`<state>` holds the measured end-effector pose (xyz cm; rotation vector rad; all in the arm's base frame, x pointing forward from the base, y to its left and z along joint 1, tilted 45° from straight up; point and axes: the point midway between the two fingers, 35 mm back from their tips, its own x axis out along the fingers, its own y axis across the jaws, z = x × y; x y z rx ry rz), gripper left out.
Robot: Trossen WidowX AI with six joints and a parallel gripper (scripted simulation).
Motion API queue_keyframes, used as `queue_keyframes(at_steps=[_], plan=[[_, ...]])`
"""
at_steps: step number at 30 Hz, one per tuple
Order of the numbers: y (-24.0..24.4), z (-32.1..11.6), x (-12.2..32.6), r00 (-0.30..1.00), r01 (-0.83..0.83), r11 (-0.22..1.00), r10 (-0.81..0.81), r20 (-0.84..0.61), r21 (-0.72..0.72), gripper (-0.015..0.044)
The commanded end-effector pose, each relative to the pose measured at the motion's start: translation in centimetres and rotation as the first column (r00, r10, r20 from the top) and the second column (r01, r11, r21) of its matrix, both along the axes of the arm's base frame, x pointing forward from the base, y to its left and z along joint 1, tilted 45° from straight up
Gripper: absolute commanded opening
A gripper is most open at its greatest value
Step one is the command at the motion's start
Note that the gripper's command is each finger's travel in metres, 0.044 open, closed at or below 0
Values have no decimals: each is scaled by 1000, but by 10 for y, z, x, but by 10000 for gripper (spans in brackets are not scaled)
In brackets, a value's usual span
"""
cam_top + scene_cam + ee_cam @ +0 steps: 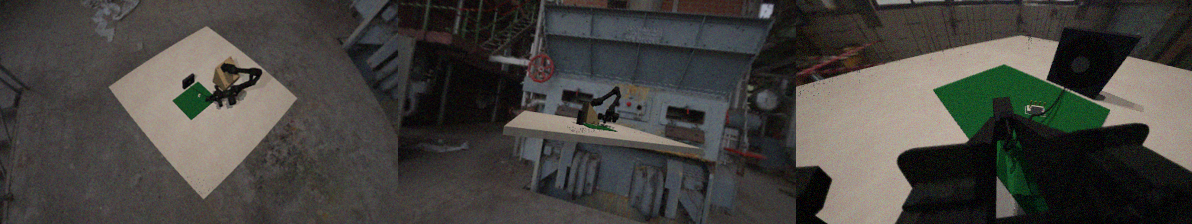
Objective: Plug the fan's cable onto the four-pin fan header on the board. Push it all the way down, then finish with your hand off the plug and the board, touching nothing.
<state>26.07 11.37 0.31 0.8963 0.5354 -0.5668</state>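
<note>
The green board (190,108) (604,128) (991,82) lies flat on the table. The small white fan header (199,95) (1036,109), with its upright pins, stands on the board. The black fan (188,81) (580,117) (1091,55) stands upright beside the board. Its thin dark cable (1053,106) runs past the header to my fingertips. My gripper (208,100) (1003,119) is shut on the dark plug, over the board's edge and to the left of the header in the wrist view. The plug is mostly hidden between the dark fingers, and its exact tilt cannot be told.
A tan wedge-shaped block (226,74) (591,113) stands close beside the arm and behind the gripper. The pale table (198,152) (550,123) (876,110) carries everything, and its edges drop to the floor.
</note>
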Motion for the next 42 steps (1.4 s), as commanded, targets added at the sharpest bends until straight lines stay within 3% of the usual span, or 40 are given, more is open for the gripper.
queue_keyframes(at_steps=[1,42], plan=[[3,-3,1,1000,4,1000,-4,1,-2,0],[20,-20,2,1000,0,1000,0,-2,-1,0]])
